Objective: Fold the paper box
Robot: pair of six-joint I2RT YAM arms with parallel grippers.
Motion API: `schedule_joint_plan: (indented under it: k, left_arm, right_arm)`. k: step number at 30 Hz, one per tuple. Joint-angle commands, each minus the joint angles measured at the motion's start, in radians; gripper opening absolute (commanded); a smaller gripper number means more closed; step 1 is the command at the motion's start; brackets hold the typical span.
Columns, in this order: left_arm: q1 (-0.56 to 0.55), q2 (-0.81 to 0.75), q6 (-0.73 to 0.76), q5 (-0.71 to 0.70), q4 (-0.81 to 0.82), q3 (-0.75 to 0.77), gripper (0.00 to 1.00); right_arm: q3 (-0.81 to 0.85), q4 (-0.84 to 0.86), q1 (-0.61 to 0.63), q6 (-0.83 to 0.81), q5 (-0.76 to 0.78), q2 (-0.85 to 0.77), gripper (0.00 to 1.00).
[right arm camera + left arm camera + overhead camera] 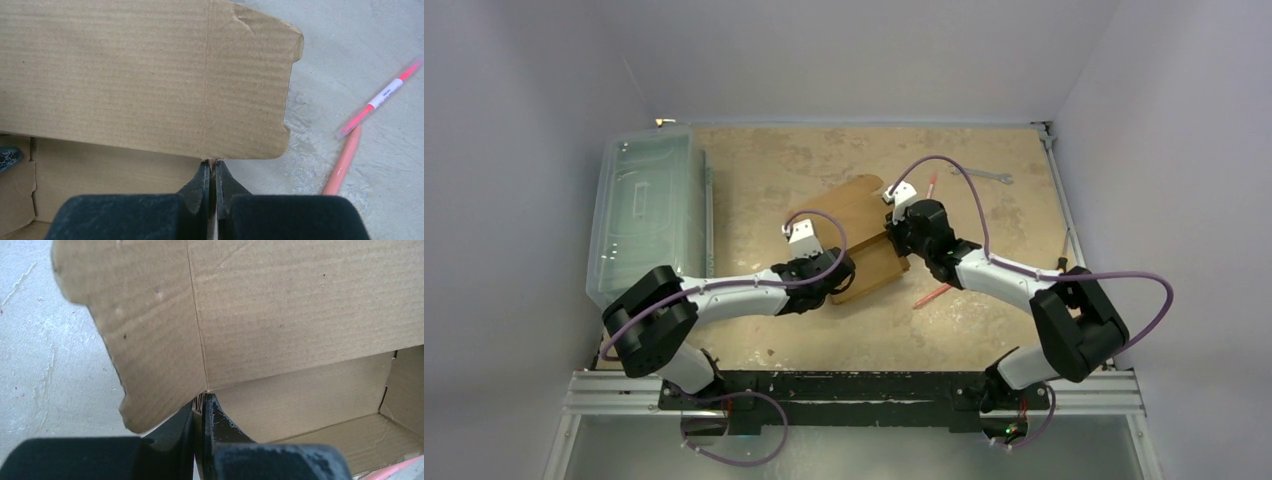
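The paper box is brown corrugated cardboard, lying slantwise in the middle of the table, part folded. My left gripper is at its near left side and my right gripper at its right side. In the left wrist view the left gripper is shut on the edge of a box wall, below a raised panel with a rounded ear flap. In the right wrist view the right gripper is shut on the opposite wall edge, under the same raised panel. The box's inside shows between them.
A large clear plastic bin stands along the left wall. Pink pens lie on the table just right of the box. A metal wrench lies at the back right.
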Motion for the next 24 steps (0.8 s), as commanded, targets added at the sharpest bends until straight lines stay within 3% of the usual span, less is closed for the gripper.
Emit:
schedule_joint_plan:
  k: [1, 4, 10, 15, 19, 24]
  left_arm:
    - [-0.001, 0.048, -0.007, -0.035, -0.023, 0.072, 0.0]
    - [-0.002, 0.073, 0.033, -0.1, -0.049, 0.111, 0.0]
    - [-0.008, 0.059, 0.161, -0.245, -0.029, 0.134, 0.0]
    - [-0.007, 0.038, 0.31, -0.3, 0.049, 0.132, 0.0]
    - [0.005, 0.042, 0.448, -0.281, 0.109, 0.136, 0.0]
    - [0.079, 0.086, 0.479, -0.095, 0.113, 0.14, 0.0]
  right_arm:
    - [0.012, 0.047, 0.019, 0.001, -0.004, -0.033, 0.0]
    - [0.016, 0.041, 0.022, 0.011, -0.031, -0.056, 0.01]
    - [0.03, 0.013, 0.021, 0.005, -0.129, -0.139, 0.47]
    - [0.046, -0.022, 0.019, -0.031, -0.183, -0.207, 0.72]
    - [0.066, -0.084, -0.003, -0.127, -0.314, -0.249, 0.8]
    - [0.176, -0.408, -0.084, -0.419, -0.579, -0.245, 0.8]
